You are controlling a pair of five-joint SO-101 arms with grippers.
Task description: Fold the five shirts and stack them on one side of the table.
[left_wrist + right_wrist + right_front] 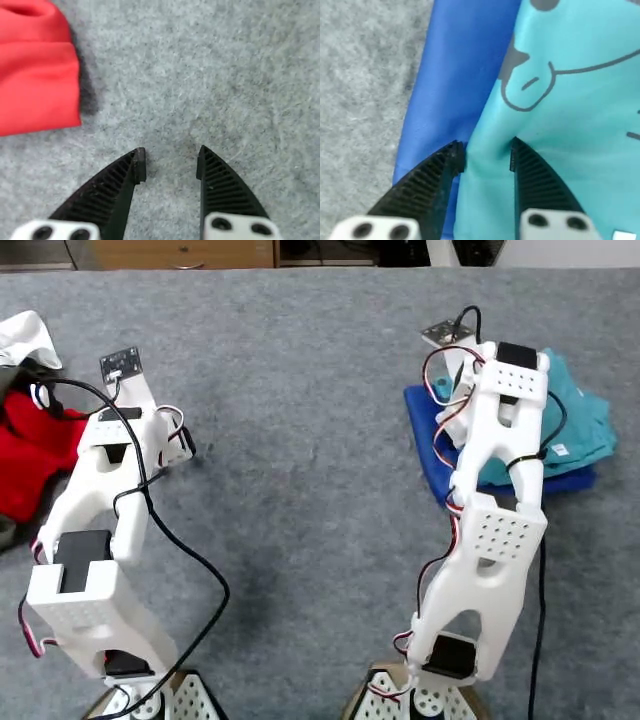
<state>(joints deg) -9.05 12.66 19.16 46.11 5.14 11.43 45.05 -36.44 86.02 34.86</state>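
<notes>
Teal shirt (570, 100) folded on blue shirt (455, 75); red shirt (35, 75) well apart, seemingly unfolded. Right gripper (487, 155), left gripper (170, 162): part-open, empty.

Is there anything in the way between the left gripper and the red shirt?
Nothing visible. The left gripper hangs open over the grey table covering, and the stretch of covering between it and the red shirt is bare.
</notes>
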